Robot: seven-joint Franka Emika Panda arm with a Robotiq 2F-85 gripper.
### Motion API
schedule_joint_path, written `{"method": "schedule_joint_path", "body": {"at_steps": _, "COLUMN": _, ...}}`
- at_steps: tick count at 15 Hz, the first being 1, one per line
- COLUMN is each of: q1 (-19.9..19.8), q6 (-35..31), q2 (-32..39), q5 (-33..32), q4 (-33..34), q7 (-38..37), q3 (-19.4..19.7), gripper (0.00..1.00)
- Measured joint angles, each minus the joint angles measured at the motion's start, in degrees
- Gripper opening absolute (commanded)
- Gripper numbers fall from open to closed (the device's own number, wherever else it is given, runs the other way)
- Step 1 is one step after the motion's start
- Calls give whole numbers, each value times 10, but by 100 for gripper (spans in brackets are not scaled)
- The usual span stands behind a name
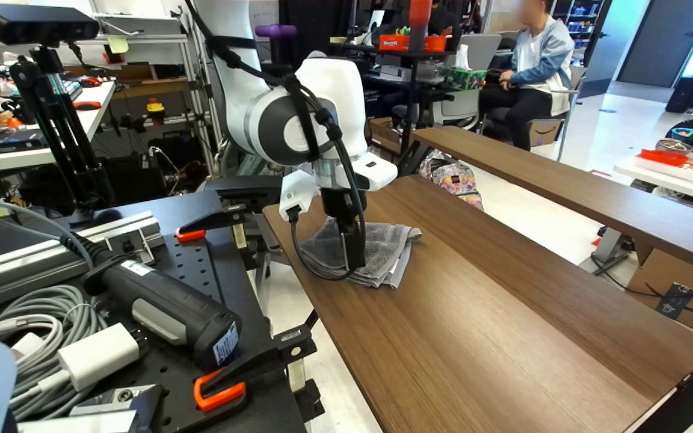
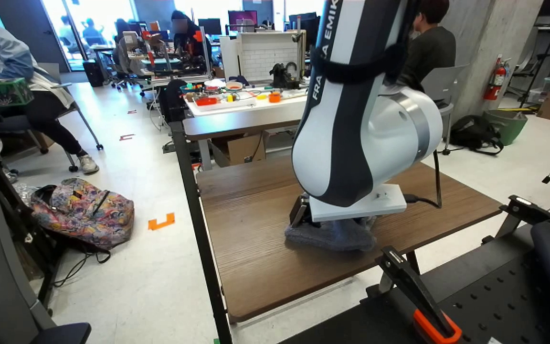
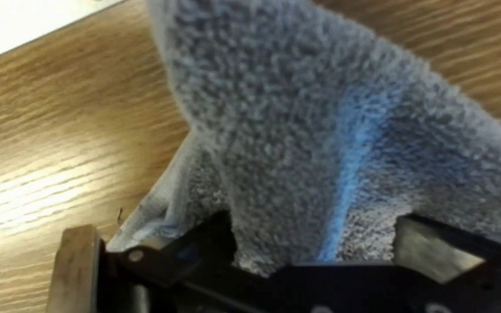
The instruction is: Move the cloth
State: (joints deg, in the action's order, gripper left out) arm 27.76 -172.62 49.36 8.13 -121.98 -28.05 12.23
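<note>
The grey cloth (image 1: 387, 246) lies folded and layered on the brown wooden table, near its edge beside the black bench. It also shows in an exterior view (image 2: 330, 238), partly hidden behind the wrist mount. In the wrist view the cloth (image 3: 272, 108) fills the middle, rumpled, with a blue-lit fold running down between the fingers. My gripper (image 3: 313, 228) points down at the cloth with its two fingers wide apart and cloth between them. The gripper (image 1: 354, 252) overlaps the cloth in an exterior view, low against it. Whether the fingertips press on it cannot be told.
The brown table (image 1: 503, 337) extends away from the cloth. A black bench (image 1: 184, 270) stands beside it with orange-tipped clamps (image 1: 220, 391), a black handheld tool (image 1: 166, 307) and coiled cables. A second wooden surface (image 1: 563, 186) runs along the far side. A backpack (image 2: 84, 210) lies on the floor.
</note>
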Motion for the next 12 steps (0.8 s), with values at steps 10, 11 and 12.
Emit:
{"method": "schedule_joint_path", "body": {"at_steps": 10, "q1": 18, "q6": 0, "q2": -58, "q5": 4, "q4": -48, "q7": -22, "q3": 18, "gripper": 100}}
{"method": "schedule_joint_path", "body": {"at_steps": 11, "q1": 18, "q6": -1, "q2": -77, "q5": 5, "q4": -61, "q7": -25, "q3": 20, "gripper": 100}}
{"method": "schedule_joint_path", "body": {"at_steps": 12, "q1": 18, "q6": -1, "q2": -98, "q5": 8, "q4": -75, "q7": -27, "q3": 20, "gripper": 100}}
